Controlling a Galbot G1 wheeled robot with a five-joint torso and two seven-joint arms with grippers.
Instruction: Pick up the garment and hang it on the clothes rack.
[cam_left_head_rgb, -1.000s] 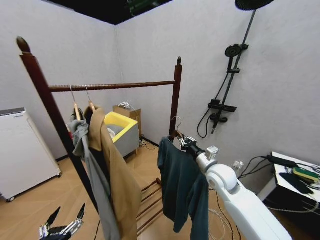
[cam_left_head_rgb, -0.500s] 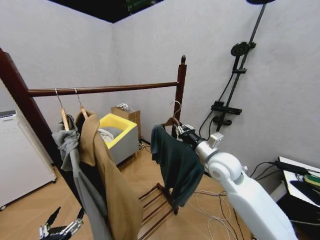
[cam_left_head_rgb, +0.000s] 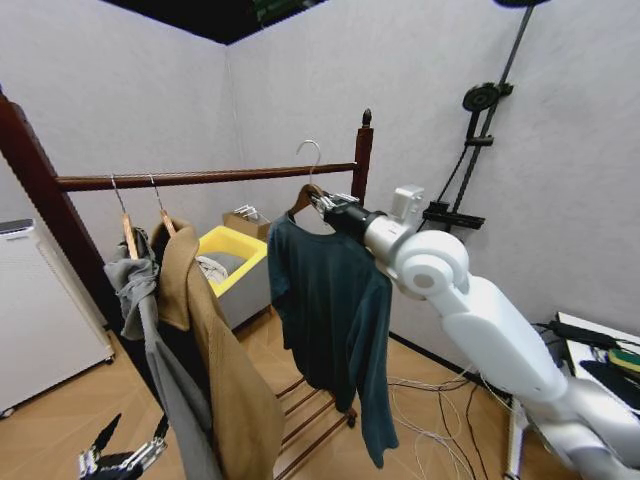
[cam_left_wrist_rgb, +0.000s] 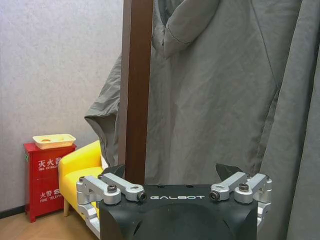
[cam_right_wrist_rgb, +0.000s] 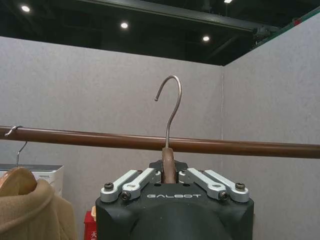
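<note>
Holding: right gripper (cam_left_head_rgb: 328, 205) clamped on hanger (cam_right_wrist_rgb: 168, 162) of garment (cam_left_head_rgb: 325, 310), hook above rack (cam_left_head_rgb: 205, 177) bar (not yet on). Advice: lower squarely, unhurried. Left gripper (cam_left_wrist_rgb: 176, 184) apart, low.

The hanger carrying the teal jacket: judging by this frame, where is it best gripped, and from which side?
At the wooden neck just under the hook, from the side facing away from the rack bar. The right gripper is shut there on the hanger. That grip leaves the hook's curve free above the bar, and the jacket hangs clear below. The left gripper is open, low beside the rack post.
</note>
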